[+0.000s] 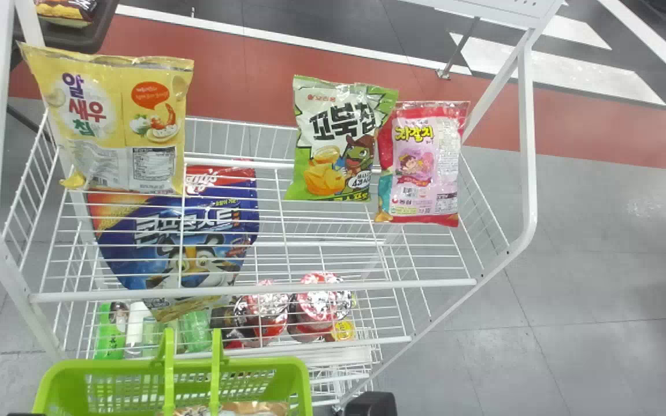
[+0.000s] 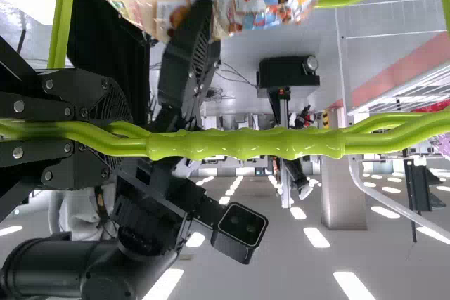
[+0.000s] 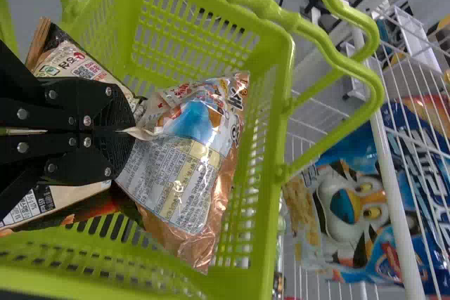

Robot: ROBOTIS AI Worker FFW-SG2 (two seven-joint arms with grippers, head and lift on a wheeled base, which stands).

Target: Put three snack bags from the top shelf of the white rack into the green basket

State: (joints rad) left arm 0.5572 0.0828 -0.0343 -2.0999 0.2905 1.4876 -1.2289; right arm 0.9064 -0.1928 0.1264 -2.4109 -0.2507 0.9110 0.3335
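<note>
At the bottom of the head view, a black part of my right arm (image 1: 370, 404) is beside the green basket (image 1: 263, 364), where a brown bag top (image 1: 255, 408) shows. In the right wrist view, my right gripper (image 3: 130, 131) is shut on the crimped edge of a copper-and-silver snack bag (image 3: 176, 166) inside the basket (image 3: 281, 103); another bag (image 3: 91, 68) lies partly hidden under the gripper. My left gripper (image 2: 123, 135) holds the green basket handle (image 2: 246, 143). The rack's top shelf bears a yellow bag (image 1: 119, 121), a green-and-white bag (image 1: 336, 138) and a pink-red bag (image 1: 422, 164).
The white rack (image 1: 252, 289) stands just beyond the basket. A large blue cereal bag (image 1: 188, 231) and red-lidded cups (image 1: 321, 303) are below the top shelf's wires. A dark tray (image 1: 87, 34) is at the upper left.
</note>
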